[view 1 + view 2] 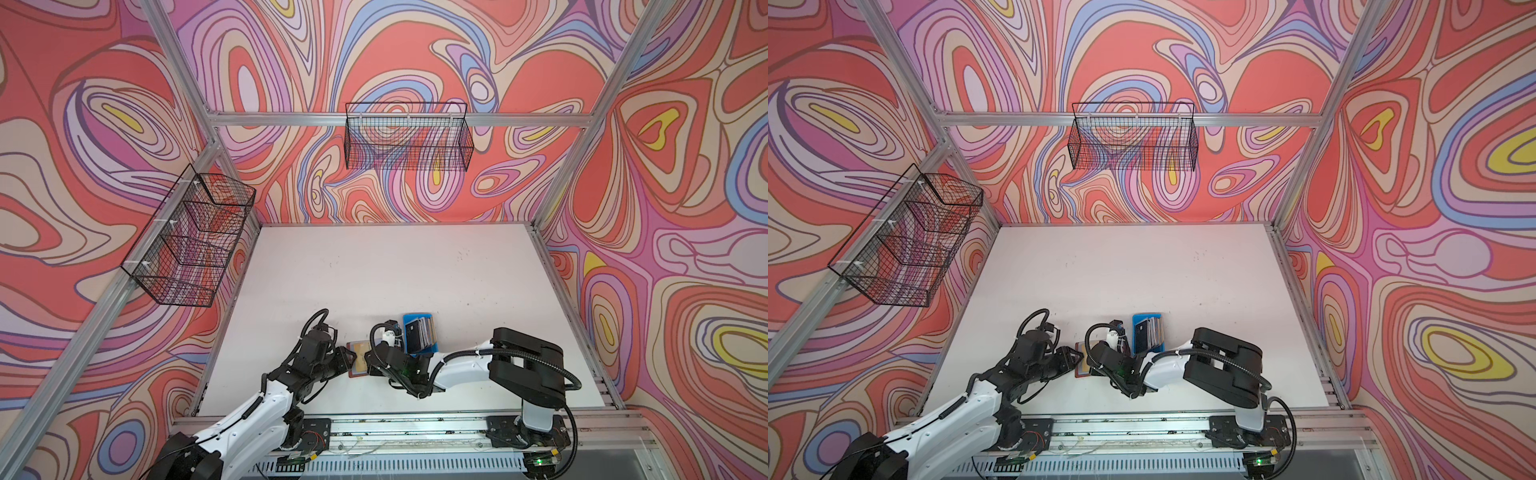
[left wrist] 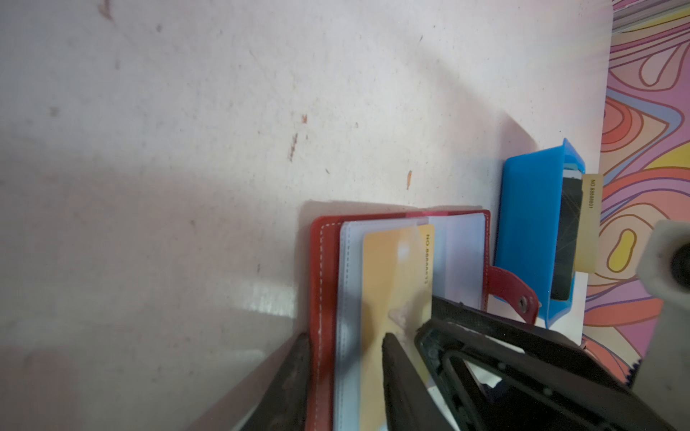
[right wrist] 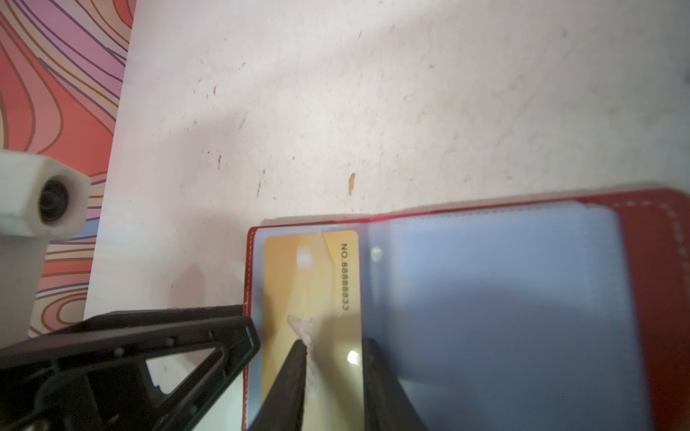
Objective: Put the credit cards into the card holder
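So, starting at the right claw (image 3: pixel 334 347): its jaws are seen part-way apart, planted on the face of a thin gold-yellow plastic card (image 3: pixel 298 280), one finger mid-face and the other right at the card's numbered long edge. Nothing is clamped between them, as far as can be made out. The card lies flat and is only straddled.

The left claw (image 2: pixel 345 337) is likewise found part-open, one finger set down just outside the stitched outer edge and the other on that same card. The page looks pinned rather than gripped.

The card is tucked into a sleeve of the red-brown leather-look booklet card holder (image 3: pixel 653 261), which is spread open flat on the white table (image 3: pixel 373 112). The greyish clear plastic sleeves (image 3: pixel 485 280) of the facing page look empty. It's probably nearly seated, and maybe one last nudge toward the stitched edge is needed.

The rest of the credit cards (image 1: pixel 419 334) are stood on edge in a small blue plastic tray (image 2: pixel 530 224), just past the holder's snap-button tab (image 2: pixel 511 291), on the right arm's side. Their long axis is run roughly parallel to the holder's spine, away from the robot's base. The right claw is clearly the nearer one, so the next pick would likely be left to it, with a short reach sideways away from the left claw.
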`<state>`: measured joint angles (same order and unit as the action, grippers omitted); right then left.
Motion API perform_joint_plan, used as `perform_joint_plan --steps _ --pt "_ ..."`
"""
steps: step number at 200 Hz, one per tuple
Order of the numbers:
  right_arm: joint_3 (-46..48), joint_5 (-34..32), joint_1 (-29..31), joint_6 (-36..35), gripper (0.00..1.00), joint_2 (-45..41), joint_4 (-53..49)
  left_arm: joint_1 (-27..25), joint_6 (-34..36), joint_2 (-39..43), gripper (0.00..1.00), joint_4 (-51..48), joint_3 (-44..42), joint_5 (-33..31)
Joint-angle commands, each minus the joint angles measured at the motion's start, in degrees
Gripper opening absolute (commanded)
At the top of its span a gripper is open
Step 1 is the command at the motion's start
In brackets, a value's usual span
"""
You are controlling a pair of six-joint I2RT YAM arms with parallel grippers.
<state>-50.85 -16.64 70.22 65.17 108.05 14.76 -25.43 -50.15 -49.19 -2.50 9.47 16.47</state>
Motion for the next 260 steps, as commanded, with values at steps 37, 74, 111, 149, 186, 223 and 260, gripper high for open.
perform_joint_plan --steps 37,74,111,149,186,223,260 --pt "-1.18 5.34 1.89 -0.71 0.23 3.71 5.90 0.10 -0.87 0.65 0.34 0.22 -1.38 0.68" --pt "-1.17 5.32 2.56 -0.41 0.21 4.27 7.90 0.09 -0.43 3.46 0.33 -4.01 -0.14 -0.89" --pt "-0.63 0.27 2.47 -3.10 0.31 -1.45 1.50 0.07 -0.34 9.35 0.35 -9.11 0.64 -3.79" --pt "-2.85 -7.32 2.32 -6.21 0.38 -8.96 -11.57 0.11 0.23 10.15 0.34 -11.83 1.92 -4.52" --pt "-6.68 -14.65 2.34 -8.00 0.40 -11.98 -26.59 0.09 1.01 8.73 0.34 -12.17 3.08 -5.18" --pt "-12.94 -17.64 2.38 -9.66 0.43 -7.65 -39.39 0.14 1.55 6.37 0.33 -11.89 3.80 -4.98" --pt "-15.86 -16.61 2.34 -10.89 0.34 -3.27 -43.74 0.14 1.57 5.74 0.32 -11.71 3.71 -5.43"
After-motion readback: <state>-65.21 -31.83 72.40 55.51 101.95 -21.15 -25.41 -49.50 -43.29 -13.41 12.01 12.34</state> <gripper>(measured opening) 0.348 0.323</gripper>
